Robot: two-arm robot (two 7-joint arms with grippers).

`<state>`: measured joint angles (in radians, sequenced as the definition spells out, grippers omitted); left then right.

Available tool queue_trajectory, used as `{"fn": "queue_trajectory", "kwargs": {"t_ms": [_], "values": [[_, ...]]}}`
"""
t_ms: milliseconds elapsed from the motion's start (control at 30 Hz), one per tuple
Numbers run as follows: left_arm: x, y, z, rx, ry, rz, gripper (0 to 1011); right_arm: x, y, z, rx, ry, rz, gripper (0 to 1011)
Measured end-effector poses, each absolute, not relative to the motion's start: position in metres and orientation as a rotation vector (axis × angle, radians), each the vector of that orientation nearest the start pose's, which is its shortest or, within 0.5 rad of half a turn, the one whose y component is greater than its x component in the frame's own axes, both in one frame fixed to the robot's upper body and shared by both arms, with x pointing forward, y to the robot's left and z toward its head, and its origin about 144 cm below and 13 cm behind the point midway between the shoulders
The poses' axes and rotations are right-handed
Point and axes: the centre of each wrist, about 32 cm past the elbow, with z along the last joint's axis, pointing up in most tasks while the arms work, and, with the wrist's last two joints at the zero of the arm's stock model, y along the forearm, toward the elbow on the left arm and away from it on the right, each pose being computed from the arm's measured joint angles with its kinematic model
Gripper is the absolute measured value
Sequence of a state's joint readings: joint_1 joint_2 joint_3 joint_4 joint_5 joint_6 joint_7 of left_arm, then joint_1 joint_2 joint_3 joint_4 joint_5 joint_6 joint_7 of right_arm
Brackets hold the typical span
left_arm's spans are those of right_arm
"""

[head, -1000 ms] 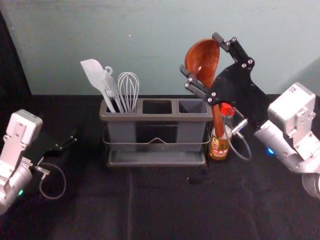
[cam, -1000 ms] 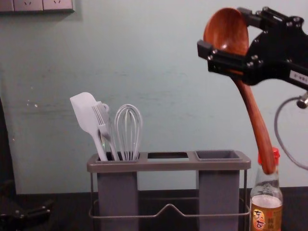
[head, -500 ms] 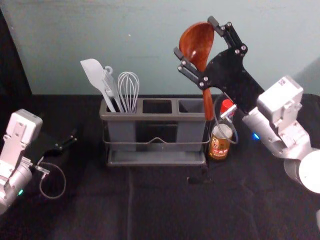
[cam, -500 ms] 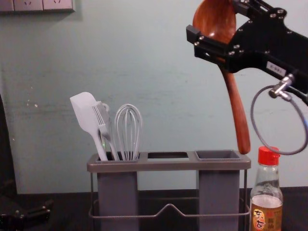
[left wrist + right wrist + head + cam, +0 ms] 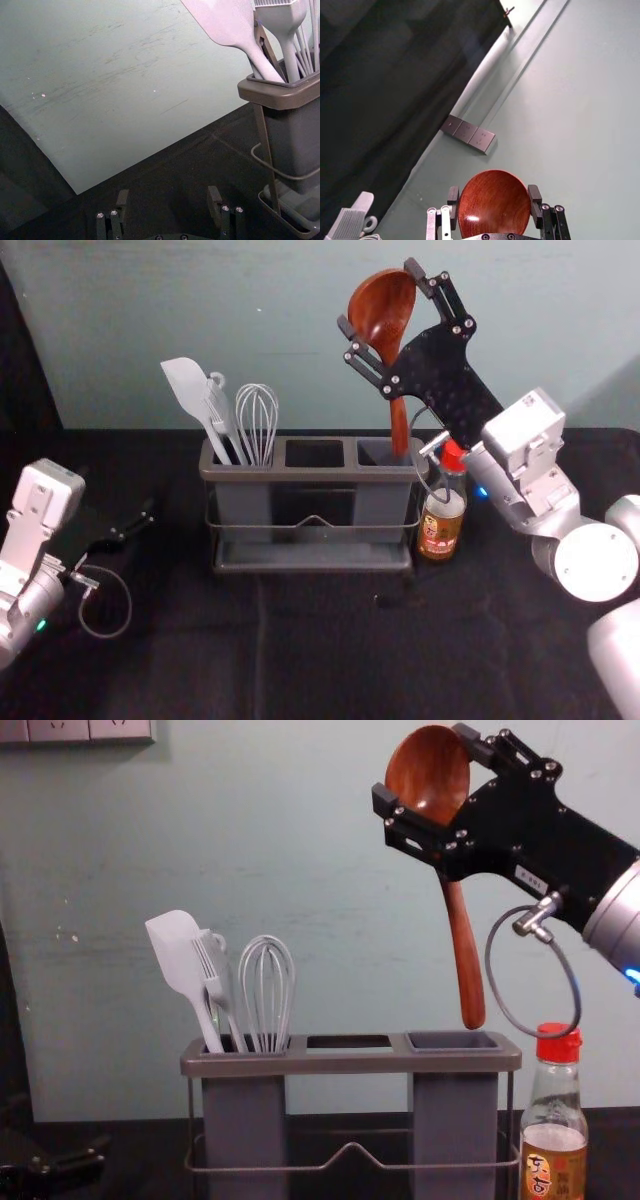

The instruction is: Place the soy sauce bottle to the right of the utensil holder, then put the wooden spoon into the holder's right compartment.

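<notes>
Step in hand, as judged: second half, bringing the wooden spoon (image 5: 428, 770) to the holder. First half looks done: soy sauce bottle (image 5: 441, 525) upright on the table (image 5: 330, 640), just beside the utensil holder (image 5: 312, 477), on its right.

Right gripper (image 5: 379, 298): raised above the holder's right end, jaws closed on the spoon's bowl from both sides. Bowl up, handle hanging, its lower end tilted a little to the right. In the chest view the handle tip is just above the right compartment (image 5: 453, 1041), toward the right part of the mouth; depth alignment not certain.

Left gripper (image 5: 168, 197): idle at left, jaws apart, nothing between them.

Next move, as judged: small shift left to centre the tip, handle brought nearer to vertical, then straight lowering and release once the handle is well inside. Risk: tip catching the right rim; forearm or cable brushing the bottle's cap.
</notes>
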<state>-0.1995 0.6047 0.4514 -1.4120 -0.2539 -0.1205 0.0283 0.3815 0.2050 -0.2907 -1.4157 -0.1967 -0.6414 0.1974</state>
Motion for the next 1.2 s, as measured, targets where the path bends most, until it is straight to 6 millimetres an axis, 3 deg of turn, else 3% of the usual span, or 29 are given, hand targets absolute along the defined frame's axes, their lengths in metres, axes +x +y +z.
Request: {"fn": "queue_trajectory", "kwargs": {"t_ms": [533,1200], "values": [[0.489,0.310,1.140,0.304,-0.285,1.248,1011,0.564,-0.196,1.199,0.303,-0.932,-0.933,844],[0.489,0.310,1.140,0.304,-0.285,1.248,1011,0.562,-0.195,1.163,0.326,-0.891,-0.954,844]]}}
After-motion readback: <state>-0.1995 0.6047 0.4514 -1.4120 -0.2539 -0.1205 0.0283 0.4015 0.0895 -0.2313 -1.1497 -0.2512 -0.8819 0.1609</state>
